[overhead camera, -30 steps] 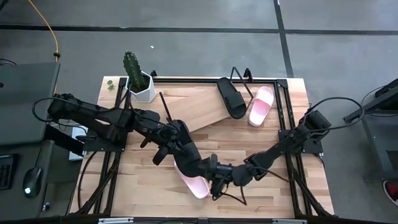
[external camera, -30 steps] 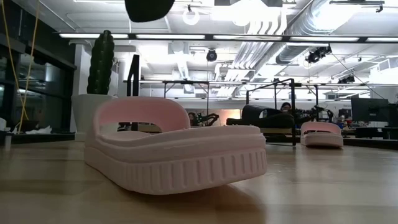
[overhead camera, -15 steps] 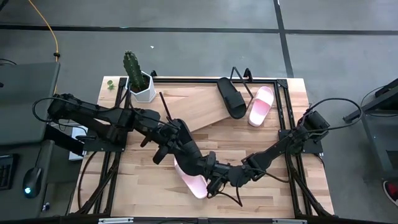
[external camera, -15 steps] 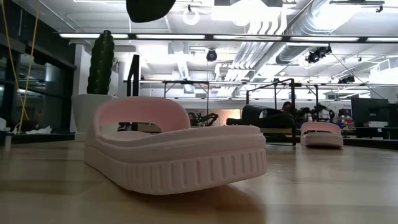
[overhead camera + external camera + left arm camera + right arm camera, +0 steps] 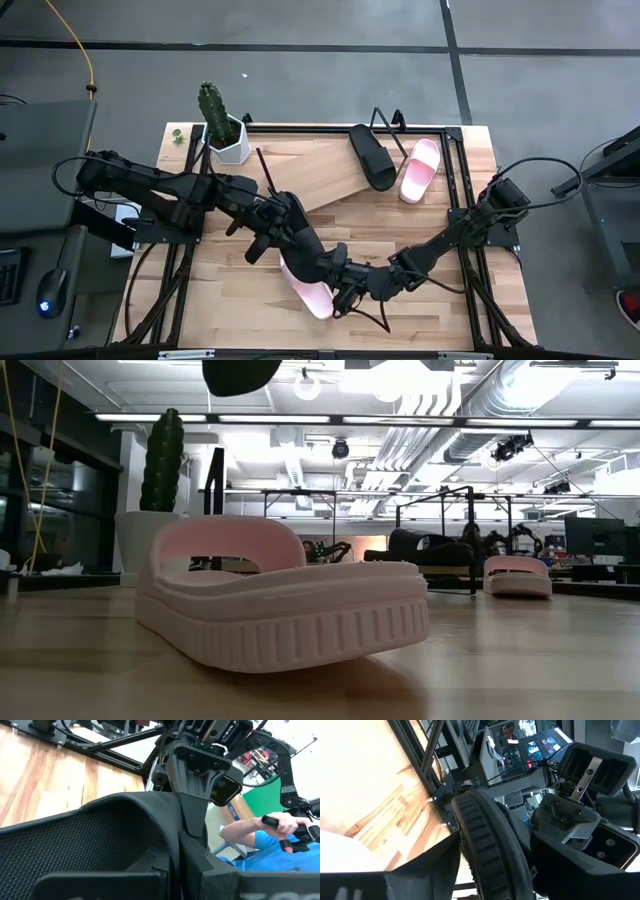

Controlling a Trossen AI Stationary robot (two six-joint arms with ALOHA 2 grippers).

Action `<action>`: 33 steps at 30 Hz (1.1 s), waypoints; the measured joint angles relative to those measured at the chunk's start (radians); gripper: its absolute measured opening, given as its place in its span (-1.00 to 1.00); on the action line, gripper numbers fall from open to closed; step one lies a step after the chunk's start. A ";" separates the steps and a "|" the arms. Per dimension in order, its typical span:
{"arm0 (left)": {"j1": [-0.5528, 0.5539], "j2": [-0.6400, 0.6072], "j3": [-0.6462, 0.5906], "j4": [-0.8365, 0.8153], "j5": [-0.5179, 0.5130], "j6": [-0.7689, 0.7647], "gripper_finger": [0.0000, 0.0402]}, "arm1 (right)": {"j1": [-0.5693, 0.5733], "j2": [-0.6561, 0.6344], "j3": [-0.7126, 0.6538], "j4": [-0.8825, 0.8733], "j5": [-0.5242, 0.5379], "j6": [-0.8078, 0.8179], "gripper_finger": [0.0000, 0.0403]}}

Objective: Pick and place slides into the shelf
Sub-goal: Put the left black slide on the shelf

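A black slide (image 5: 75, 840) is held in the air over the table's near middle, between my left gripper (image 5: 300, 248) and my right gripper (image 5: 345, 280); the left is shut on it, the right still closing. Its underside shows at the top of the low view (image 5: 240, 372). A pink slide (image 5: 312, 292) lies sole-down on the table right below them. The shelf (image 5: 320, 175) stands at the far middle, with a second black slide (image 5: 372, 157) lying on its right end. A second pink slide (image 5: 420, 168) lies beside that one; whether it rests on the shelf or the table I cannot tell. My left gripper holds the black slide by one end, its thin edge (image 5: 90, 845) running between the two fingers. It comes from the table's left. The slide is lifted clear of the table. My right gripper is closing on the slide's ribbed sole edge (image 5: 485, 845) at the other end, one finger (image 5: 192, 815) over the rim. It comes from the table's right.
A cactus in a white pot (image 5: 225, 130) stands at the far left corner, beside the shelf. A black frame (image 5: 455, 180) runs along the table's edges. A person's hand and blue sleeve (image 5: 280, 827) show beyond the table.
My right gripper has hardly moved. The pink slide on the table has stayed where it was.
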 joint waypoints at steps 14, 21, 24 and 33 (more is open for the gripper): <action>0.000 0.001 0.000 0.001 0.003 -0.001 -0.95 | -0.001 0.000 -0.002 -0.023 -0.045 0.036 -0.80; -0.001 0.001 0.000 0.001 0.003 0.000 -0.95 | -0.001 0.000 -0.002 -0.023 -0.044 0.041 -0.92; -0.001 0.001 0.000 0.001 0.003 0.000 -0.95 | -0.001 0.000 -0.002 -0.023 -0.042 0.049 -0.90; 0.000 0.001 0.000 -0.006 0.006 0.029 -0.95 | 0.000 -0.001 -0.002 -0.023 -0.038 0.052 -0.92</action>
